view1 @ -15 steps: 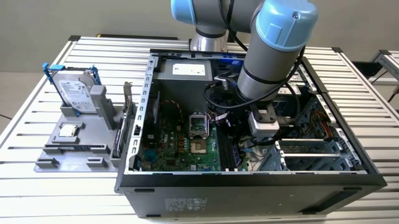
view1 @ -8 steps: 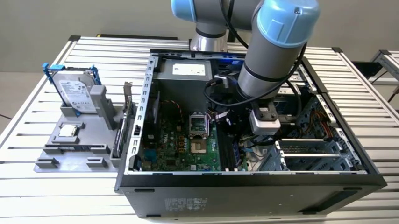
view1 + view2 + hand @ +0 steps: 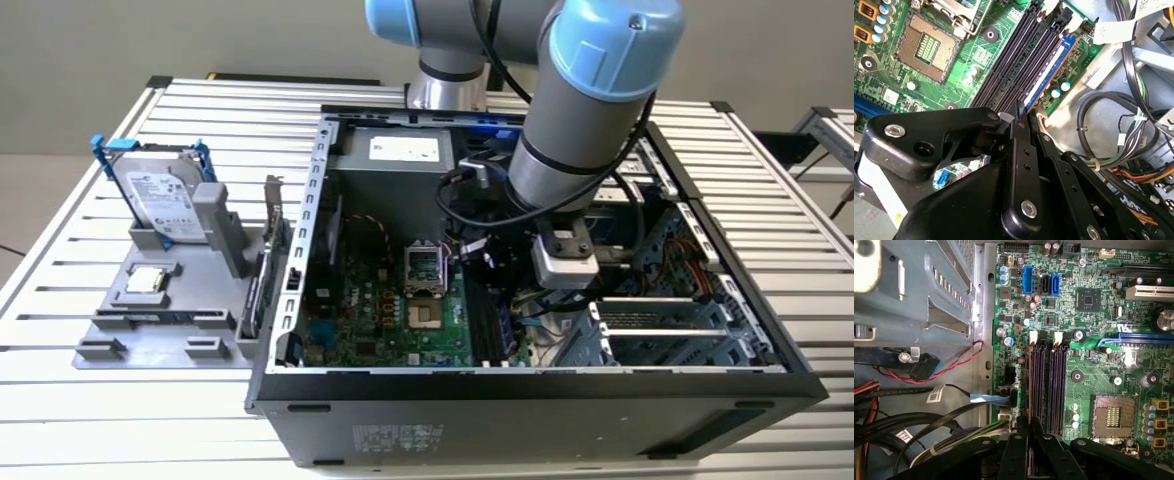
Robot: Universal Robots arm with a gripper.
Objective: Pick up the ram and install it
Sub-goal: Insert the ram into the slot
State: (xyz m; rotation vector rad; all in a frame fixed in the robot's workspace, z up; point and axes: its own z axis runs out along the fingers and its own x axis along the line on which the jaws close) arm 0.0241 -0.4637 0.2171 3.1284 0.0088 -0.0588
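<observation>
Slatted metal table (image 3: 80,400) carries the open computer case (image 3: 534,400), where the gripper (image 3: 1021,112) (fingers pinched together) grips the ram (image 3: 1046,75), standing in the motherboard's (image 3: 1094,320) outermost slot.

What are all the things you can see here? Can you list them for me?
computer case: one, black and grey, lying open on the table
table: one, silver slats, under everything
circuit board: one, green, on the case floor
chip socket: one, silver, empty, middle of the circuit board
memory slots: four, black, side by side next to the chip socket
ram: one, blue, standing in the outermost slot, right at the gripper tips
cables: several, black, red and orange, bundled beside the circuit board
grey tray: one, on the exterior view's left of the case
hard drive: one, silver with blue brackets, upright on the tray
square chip: one, silver, flat on the tray
robot arm: one, grey with blue caps, reaching into the case
gripper: one, black, over the ram's far part
</observation>
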